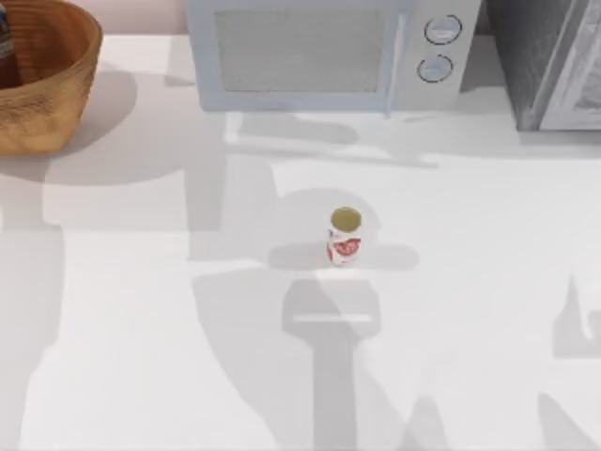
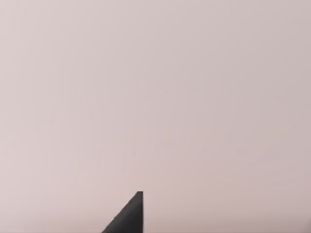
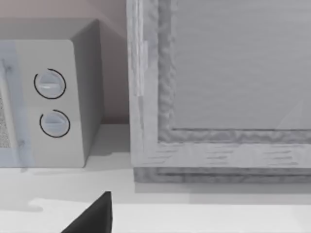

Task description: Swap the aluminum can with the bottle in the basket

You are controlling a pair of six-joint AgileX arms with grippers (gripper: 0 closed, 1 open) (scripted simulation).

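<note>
Aluminum can upright on bare tabletop near the middle, slightly toward the right edge, dull-gold top up, red label markings facing the near edge, nothing touching it. Basket at the far left corner of the tabletop, partly cut off by the picture edge, orange-brown weave, ribbed inner wall visible. Bottle inside the basket, just a dark sliver at the left picture edge, upright against the inner wall; exact contact cannot be told. Aluminum can and basket well apart. Microwave along the far edge, centre, two round knobs on its right panel; grey cabinet at the far right corner just beside it, small gap between. Arm shadows lying across the tabletop near the aluminum can and toward the near edge. Left wrist view: plain pale wall, one dark fingertip of the left gripper poking in at the picture edge, holding nothing visible, spread of fingers cannot tell. Right wrist view: microwave knobs and cabinet front ahead, one dark fingertip of the right gripper over the tabletop, touching nothing visible, spread cannot tell.
</note>
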